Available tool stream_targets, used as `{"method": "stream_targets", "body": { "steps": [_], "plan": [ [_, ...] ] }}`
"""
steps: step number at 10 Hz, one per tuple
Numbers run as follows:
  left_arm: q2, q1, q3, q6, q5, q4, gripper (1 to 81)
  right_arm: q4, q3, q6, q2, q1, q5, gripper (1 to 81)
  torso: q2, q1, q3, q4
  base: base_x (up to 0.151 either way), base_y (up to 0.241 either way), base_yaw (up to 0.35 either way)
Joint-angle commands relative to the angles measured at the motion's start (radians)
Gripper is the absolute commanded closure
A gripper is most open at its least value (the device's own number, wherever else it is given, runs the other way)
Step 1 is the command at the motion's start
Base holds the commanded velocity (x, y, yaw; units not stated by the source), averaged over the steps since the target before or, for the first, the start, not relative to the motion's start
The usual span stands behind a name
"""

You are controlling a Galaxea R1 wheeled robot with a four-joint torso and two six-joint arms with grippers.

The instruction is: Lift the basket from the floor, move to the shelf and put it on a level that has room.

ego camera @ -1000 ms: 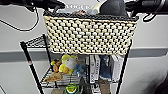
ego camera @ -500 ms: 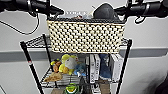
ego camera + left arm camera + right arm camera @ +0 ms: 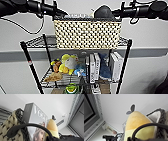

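Basket (image 3: pixel 87 33): farther away than half a second ago, its base now at the top tier (image 3: pixel 37 41) of the shelf (image 3: pixel 124 65); whether it rests on the wire cannot be told. Held between both arms, left gripper (image 3: pixel 57 12) at its left end, right gripper (image 3: pixel 115 12) at its right end. Finger state of either gripper: cannot tell, fingers hard to make out. Wrist views show a dark loop handle (image 3: pixel 28 126) close before each camera. Material: cream woven weave, dark braided rim, rectangular. Contents, partly hidden: a magazine (image 3: pixel 37 121) standing upright and a yellow plush toy (image 3: pixel 137 124). Tier below: plush toys (image 3: pixel 66 65), upright books (image 3: pixel 92 67), blurred.
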Motion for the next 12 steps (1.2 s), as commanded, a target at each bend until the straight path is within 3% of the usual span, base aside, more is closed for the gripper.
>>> {"method": "stream_targets", "body": {
  "steps": [1,5,8,12],
  "plan": [
    [0.108,-0.141,-0.128,0.013,0.031,0.024,81.1,-0.015,-0.141,-0.016,0.078,0.134,-0.079,81.1,0.0,0.0,0.0,0.0,0.0,0.0,0.0],
    [0.131,-0.129,-0.229,0.013,0.084,0.061,81.1,-0.017,-0.193,-0.05,0.098,0.111,-0.09,81.1,0.0,0.0,0.0,0.0,0.0,0.0,0.0],
    [0.153,-0.07,-0.295,0.014,0.097,0.12,81.1,-0.065,-0.242,-0.051,0.119,0.06,-0.093,81.1,0.0,0.0,0.0,0.0,0.0,0.0,0.0],
    [0.151,-0.053,-0.285,0.017,0.097,0.121,81.1,-0.071,-0.265,-0.053,0.122,0.045,-0.109,81.1,-0.001,-0.001,0.0,0.0,0.0,0.0,0.0]
  ]
}}
